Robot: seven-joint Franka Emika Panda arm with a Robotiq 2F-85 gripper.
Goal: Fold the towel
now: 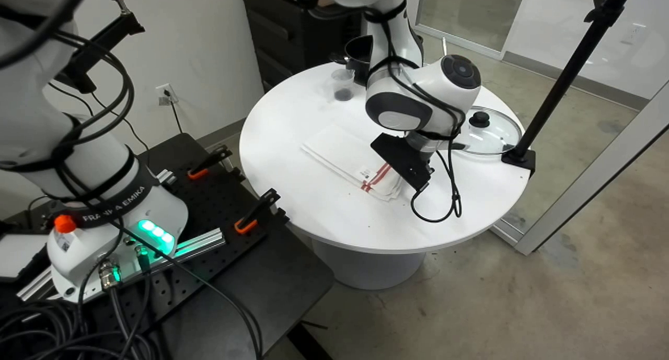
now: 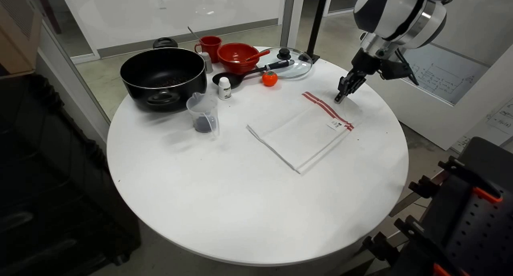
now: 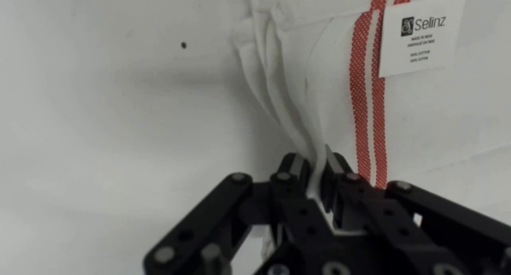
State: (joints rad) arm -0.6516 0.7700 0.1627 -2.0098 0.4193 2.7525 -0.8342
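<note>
The towel is a folded white cloth with red stripes near one edge, lying on the round white table. It shows in both exterior views and in the wrist view, where its label is visible. My gripper is low over the towel's striped end. In the wrist view my gripper's fingers are closed around the gathered end hem, beyond the red stripes. Several cloth layers bunch up into the jaws. The rest of the towel lies flat. In an exterior view the fingertips are hidden behind the wrist hardware.
The white table holds a black pot, a clear measuring cup, a small white bottle, a red bowl, a red mug, a black ladle, a tomato and a glass lid.
</note>
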